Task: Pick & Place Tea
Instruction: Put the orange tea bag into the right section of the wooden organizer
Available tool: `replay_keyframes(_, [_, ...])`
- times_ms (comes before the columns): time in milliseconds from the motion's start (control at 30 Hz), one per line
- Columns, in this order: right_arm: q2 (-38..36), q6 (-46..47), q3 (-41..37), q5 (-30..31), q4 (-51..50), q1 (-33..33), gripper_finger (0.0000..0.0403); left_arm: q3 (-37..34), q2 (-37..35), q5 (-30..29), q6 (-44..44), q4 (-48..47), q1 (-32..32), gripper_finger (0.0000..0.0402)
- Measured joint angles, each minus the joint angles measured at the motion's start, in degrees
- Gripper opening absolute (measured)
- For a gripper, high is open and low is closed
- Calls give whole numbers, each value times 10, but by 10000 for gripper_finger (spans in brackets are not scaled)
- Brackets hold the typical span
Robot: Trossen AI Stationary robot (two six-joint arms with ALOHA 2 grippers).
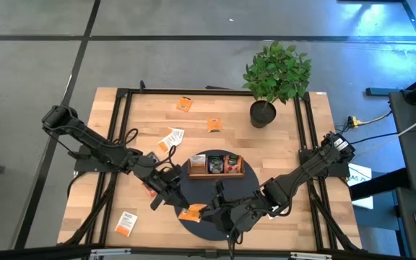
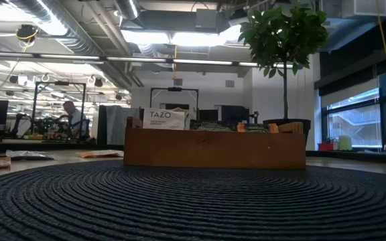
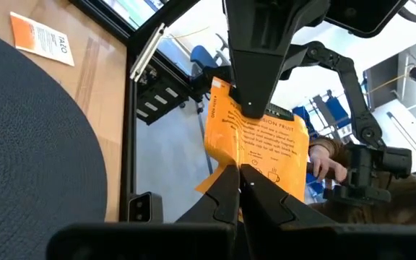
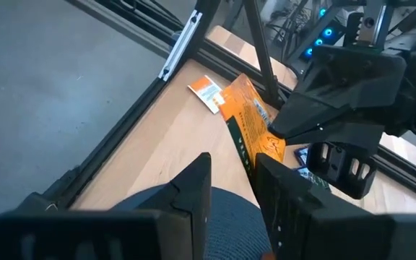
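Above the mat's (image 1: pixel 193 224) near edge, the left gripper (image 3: pixel 240 170) pinches one orange sachet (image 3: pixel 255 144), with the right gripper still part open beside it. More sachets (image 1: pixel 170 137) lie scattered on the table (image 1: pixel 295 144), some in the tray (image 1: pixel 215 173).

Dim table-level view, bright ceiling lights (image 2: pixel 159 37)

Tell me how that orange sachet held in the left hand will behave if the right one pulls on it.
The orange sachet looks thin and creased, so probably light and floppy; it would likely droop from the left hand. Pinched by its edges, it could slip or tear if the right hand tugs.
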Motion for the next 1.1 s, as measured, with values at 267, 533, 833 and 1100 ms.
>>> replay_keyframes(267, [0,-16,0,2,6,-2,110,0,0,-1,1,0,0,3])
replay_keyframes(533, [0,-16,0,-1,6,-7,86,0,0,-1,1,0,0,3])
replay_keyframes(833, [0,-14,0,3,7,-7,7,0,1,0,8,0,0,4])
replay_keyframes(1100, [0,12,0,5,6,-7,5,0,1,7,52,0,7,15])
